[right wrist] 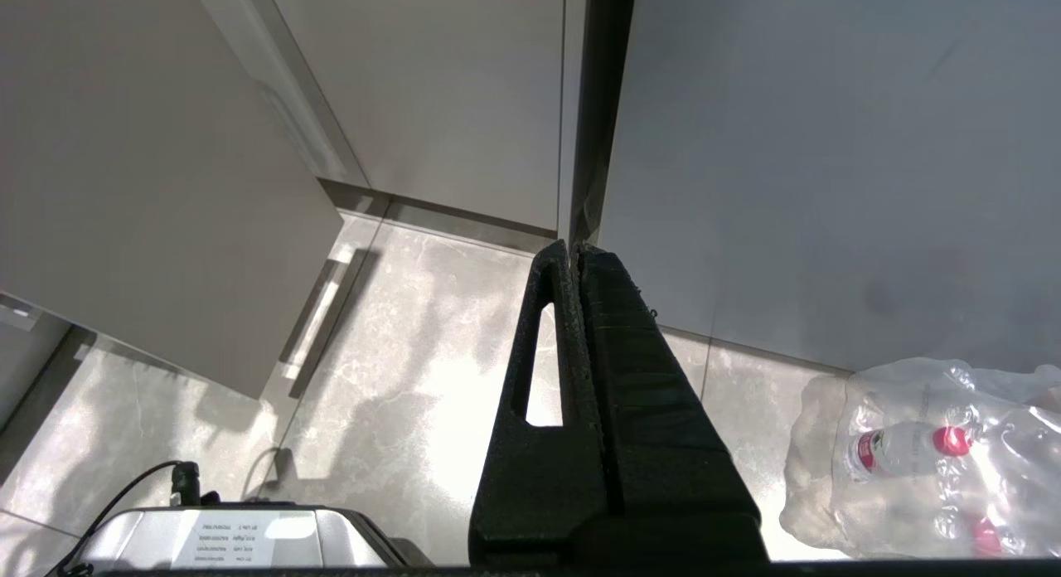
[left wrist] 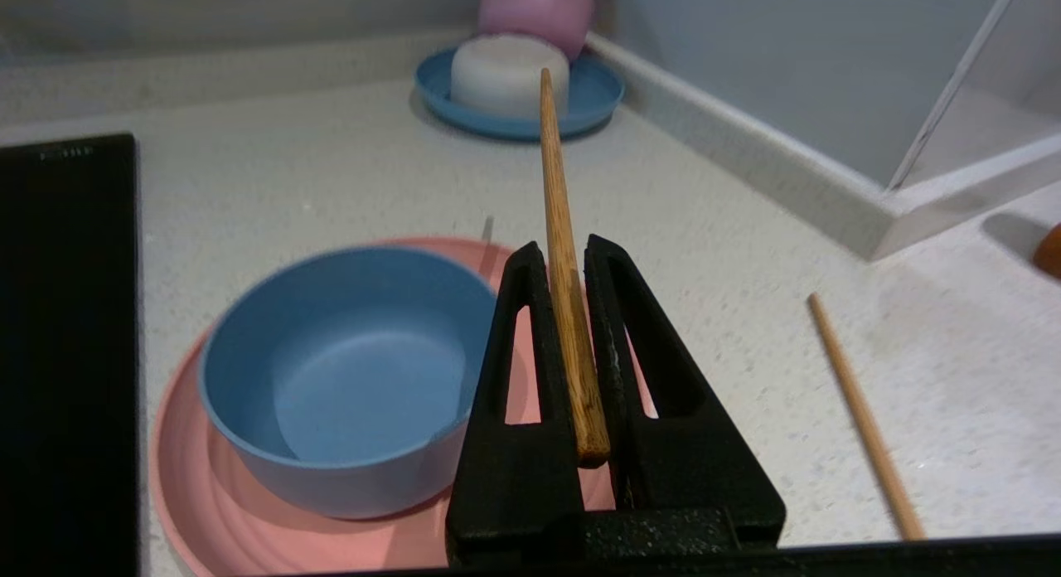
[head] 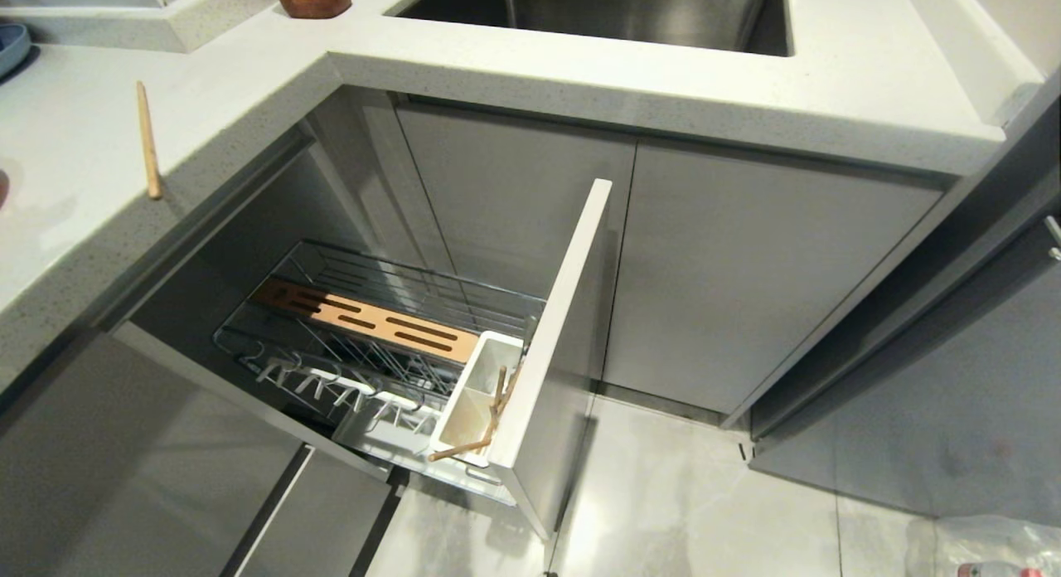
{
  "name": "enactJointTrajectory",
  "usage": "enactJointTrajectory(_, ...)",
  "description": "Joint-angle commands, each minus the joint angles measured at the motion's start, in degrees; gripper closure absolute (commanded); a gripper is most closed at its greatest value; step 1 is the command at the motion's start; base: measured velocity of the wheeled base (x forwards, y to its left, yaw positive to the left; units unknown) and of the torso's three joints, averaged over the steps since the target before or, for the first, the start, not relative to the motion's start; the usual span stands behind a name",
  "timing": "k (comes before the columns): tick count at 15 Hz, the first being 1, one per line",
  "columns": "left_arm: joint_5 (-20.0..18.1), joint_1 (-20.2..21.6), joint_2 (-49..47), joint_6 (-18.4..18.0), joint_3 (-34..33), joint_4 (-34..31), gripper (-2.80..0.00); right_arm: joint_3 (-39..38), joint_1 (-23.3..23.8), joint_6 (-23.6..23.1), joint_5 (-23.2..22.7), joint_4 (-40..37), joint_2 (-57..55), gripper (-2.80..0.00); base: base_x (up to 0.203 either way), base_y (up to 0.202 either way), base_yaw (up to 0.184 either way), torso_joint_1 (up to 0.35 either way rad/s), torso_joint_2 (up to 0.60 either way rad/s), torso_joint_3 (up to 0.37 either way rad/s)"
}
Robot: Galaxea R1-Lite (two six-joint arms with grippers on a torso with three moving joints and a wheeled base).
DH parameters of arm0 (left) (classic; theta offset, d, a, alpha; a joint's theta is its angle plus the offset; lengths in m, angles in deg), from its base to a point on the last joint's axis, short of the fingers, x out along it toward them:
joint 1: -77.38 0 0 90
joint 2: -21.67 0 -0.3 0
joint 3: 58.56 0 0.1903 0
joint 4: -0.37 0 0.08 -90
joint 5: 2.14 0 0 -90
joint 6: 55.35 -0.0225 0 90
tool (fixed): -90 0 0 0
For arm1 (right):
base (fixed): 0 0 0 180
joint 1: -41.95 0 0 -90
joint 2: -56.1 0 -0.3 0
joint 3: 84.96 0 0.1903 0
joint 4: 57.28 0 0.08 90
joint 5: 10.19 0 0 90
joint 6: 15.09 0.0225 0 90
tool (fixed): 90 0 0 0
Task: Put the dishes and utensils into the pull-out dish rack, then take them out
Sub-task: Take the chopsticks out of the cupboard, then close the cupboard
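A: While the head view shows only the rack (head: pixel 373 336) pulled out, with a chopstick in its caddy (head: pixel 477 395), where is the left gripper (left wrist: pixel 565 258)?

B: Only its wrist view shows it, clamped on a chopstick (left wrist: pixel 564 262) above the counter (left wrist: pixel 746 254), beside the bowl (left wrist: pixel 340 378) on the plate (left wrist: pixel 207 494).

A: The right gripper (right wrist: pixel 576 254)?

B: Fingers together, holding nothing, over the floor (right wrist: pixel 398 353).

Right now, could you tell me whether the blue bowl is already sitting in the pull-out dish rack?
No, the blue bowl sits on the pink plate on the countertop, as the left wrist view shows, and the dish rack holds no bowl.
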State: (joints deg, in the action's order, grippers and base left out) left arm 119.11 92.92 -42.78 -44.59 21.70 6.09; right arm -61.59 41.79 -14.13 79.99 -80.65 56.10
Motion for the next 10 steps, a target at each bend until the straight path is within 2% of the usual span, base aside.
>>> enactJointTrajectory(1, 0.1, 0.4, -2.4, 0.5, -0.8, 0.3, 0.00, 0.0, 0.0, 0.0, 0.0, 0.0, -0.1, 0.00, 0.000, 0.000, 0.000, 0.000, 0.00, 0.000)
enactJointTrajectory(6, -1.9, 0.5, -5.2, 1.6, -3.4, 3.9, 0.00, 0.0, 0.0, 0.0, 0.0, 0.0, -0.1, 0.00, 0.000, 0.000, 0.000, 0.000, 0.00, 0.000)
enactJointTrajectory(10, -2.1, 0.8, -6.0, 1.7, -5.1, 5.1, 0.00, 0.0, 0.0, 0.0, 0.0, 0.0, -0.1, 0.00, 0.000, 0.000, 0.000, 0.000, 0.00, 0.000)
